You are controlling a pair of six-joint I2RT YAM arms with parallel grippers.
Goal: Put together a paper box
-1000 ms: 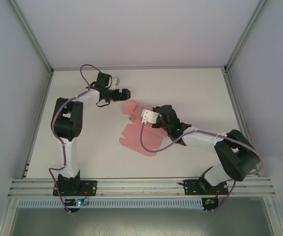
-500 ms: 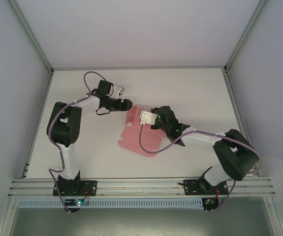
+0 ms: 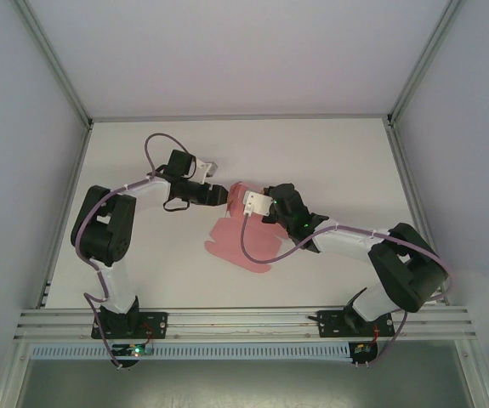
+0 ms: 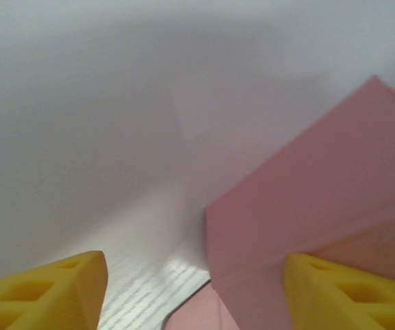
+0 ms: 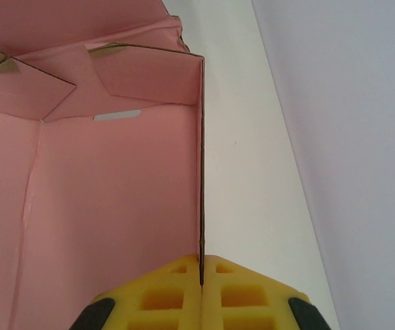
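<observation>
The pink paper box lies partly folded at the table's middle, its far panel raised. My right gripper is shut on the thin edge of an upright side panel, with folded flaps beyond it. In the top view the right gripper sits at the sheet's far end. My left gripper reaches in from the left, close to the raised panel. In the left wrist view its yellow fingertips stand apart around my left gripper, and the pink panel stands in front of the right one.
The white table is ringed by an aluminium frame at the near edge and pale walls on three sides. Purple cables loop off both arms, the right one's over the sheet.
My left gripper has come right and nearer, up to the raised pink panel, with its jaws narrowing. The right gripper has kept its hold and stayed where it was.
</observation>
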